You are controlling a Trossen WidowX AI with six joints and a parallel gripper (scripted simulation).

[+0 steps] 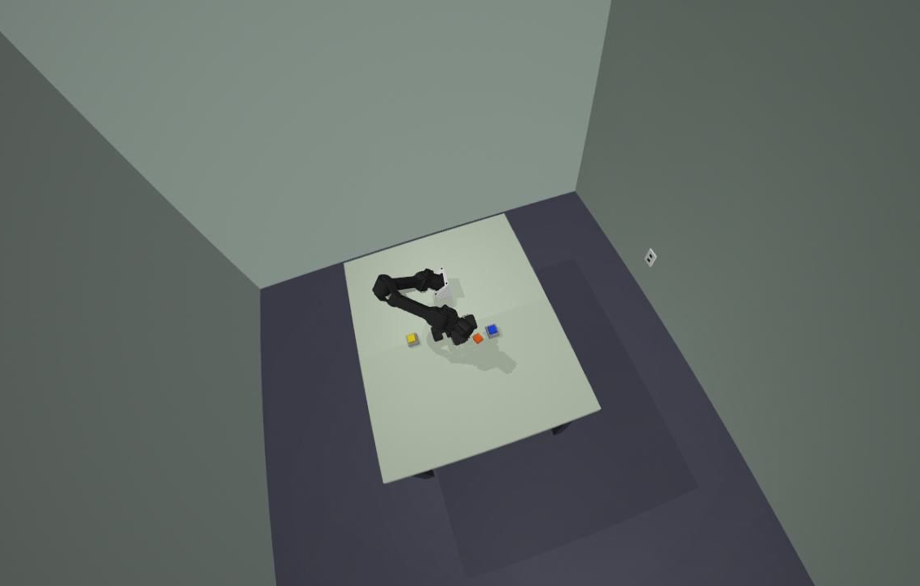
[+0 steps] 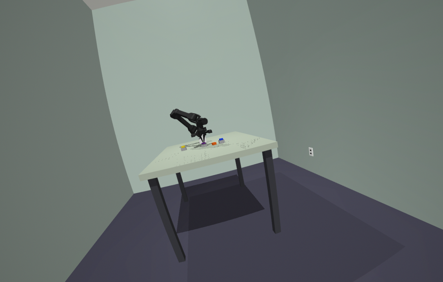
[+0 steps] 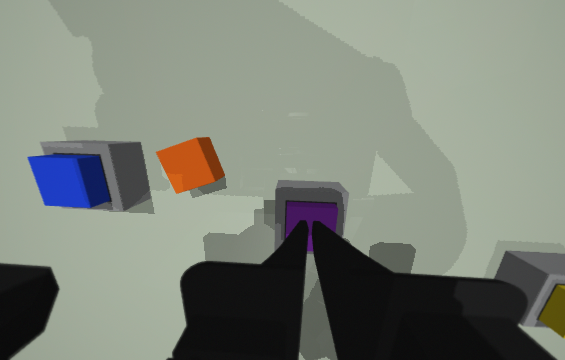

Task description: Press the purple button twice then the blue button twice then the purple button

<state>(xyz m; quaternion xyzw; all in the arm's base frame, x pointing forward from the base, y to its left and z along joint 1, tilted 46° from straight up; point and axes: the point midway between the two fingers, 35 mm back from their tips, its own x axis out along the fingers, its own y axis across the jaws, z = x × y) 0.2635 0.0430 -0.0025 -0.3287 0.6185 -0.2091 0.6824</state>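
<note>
Beside the purple button (image 3: 311, 220), an orange block (image 3: 190, 164); closed, empty fingers tip-down on that button.

Black six-joint arm (image 2: 187, 120) at frame centre, elbow raised upper left, forearm angled down to the right, gripper (image 3: 308, 226) pointing downward, fingers closed together, holding nothing

The top view looks steeply down from high in the room, far off, taking in the whole table (image 1: 492, 430) and floor. The exterior view stands low and distant, facing the table (image 2: 216, 159) and the back wall. The wrist view sits close above the tabletop, looking past the gripper (image 3: 309, 226). All three share the blue button (image 1: 492, 330)
</note>
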